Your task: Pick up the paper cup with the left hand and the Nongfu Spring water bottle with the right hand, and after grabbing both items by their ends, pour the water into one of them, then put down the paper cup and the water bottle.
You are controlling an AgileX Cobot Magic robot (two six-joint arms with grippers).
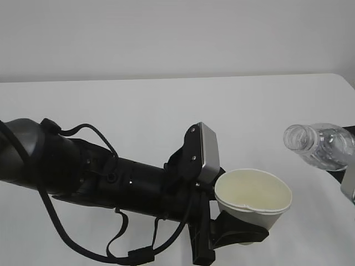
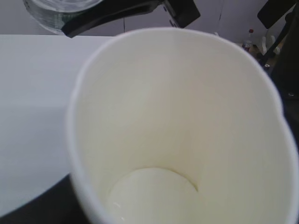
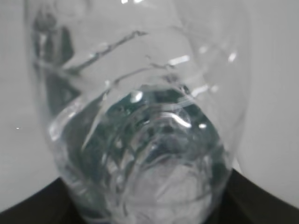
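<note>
My left gripper [image 1: 237,231] is shut on the lower part of the paper cup [image 1: 252,198] and holds it upright above the table. The left wrist view looks straight into the cup [image 2: 177,121]. Its pale bottom shows a few small glints, and I cannot tell whether water lies there. The Nongfu Spring water bottle [image 1: 321,145] hangs at the right edge, tilted, with its open neck pointing up and to the left, higher than the cup's rim and apart from it. My right gripper [image 1: 348,180] is shut on the bottle's base and is mostly out of frame. Clear water shows inside the bottle [image 3: 140,116].
The white table [image 1: 138,122] runs back to a plain wall. The bulky left arm [image 1: 83,177] with its loose cables crosses the lower left. A few small items [image 2: 251,39] stand far off in the background of the left wrist view.
</note>
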